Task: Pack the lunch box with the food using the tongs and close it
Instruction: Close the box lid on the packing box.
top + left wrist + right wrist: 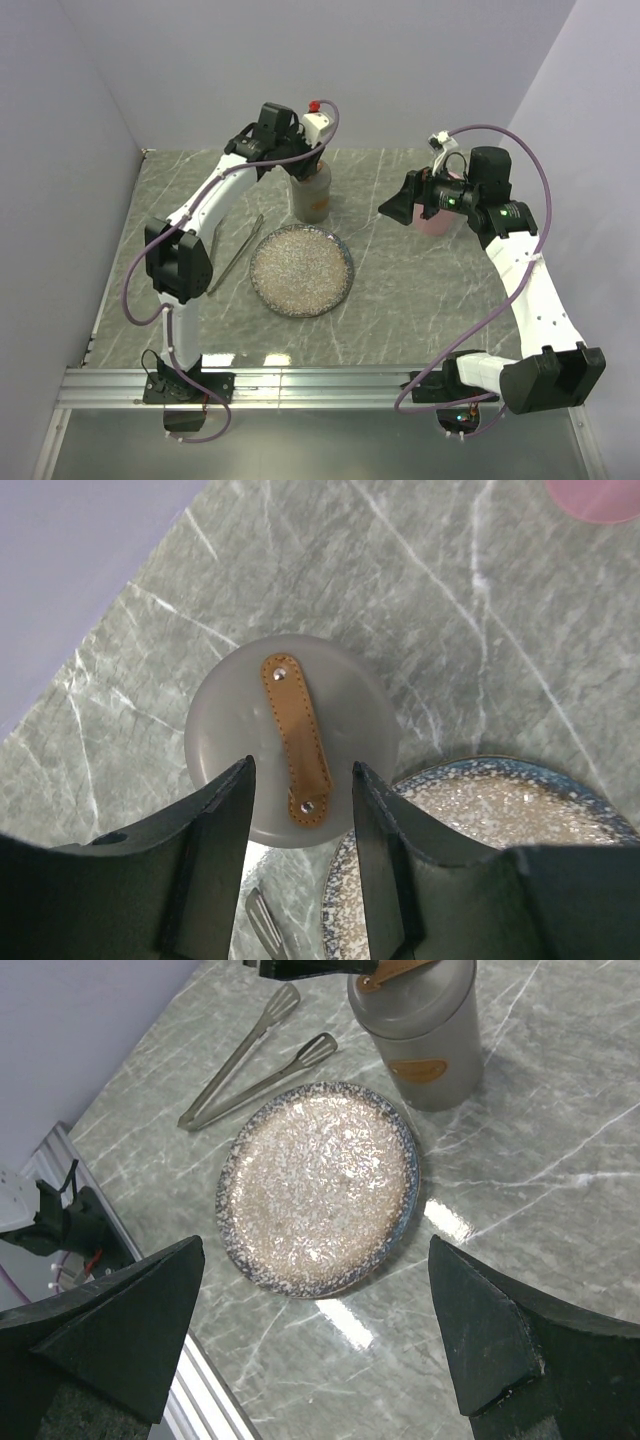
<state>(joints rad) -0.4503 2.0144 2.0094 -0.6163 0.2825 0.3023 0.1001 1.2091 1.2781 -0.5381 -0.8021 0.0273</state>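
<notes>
Desk [420, 300] space is taken mostly by the speckled plate [301, 270], which is bare. A frosted canister [312, 195] stands just behind it and the tongs [237, 255] lie just left of it, ungripped. No food is seen. The left tool [302, 770] is held partly apart over the lid strap [293, 730], clamped on nothing. The right tool [315, 1250] is spread wide and empty. If the left tool is closed off-centre, the strap could be missed or the canister tipped.

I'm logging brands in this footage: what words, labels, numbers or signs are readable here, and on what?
No text here can be read.
Tan patch on the side of the grey lunch box: any marking too blurred to read.
Brown strap on its lid: no lettering shows.
</notes>
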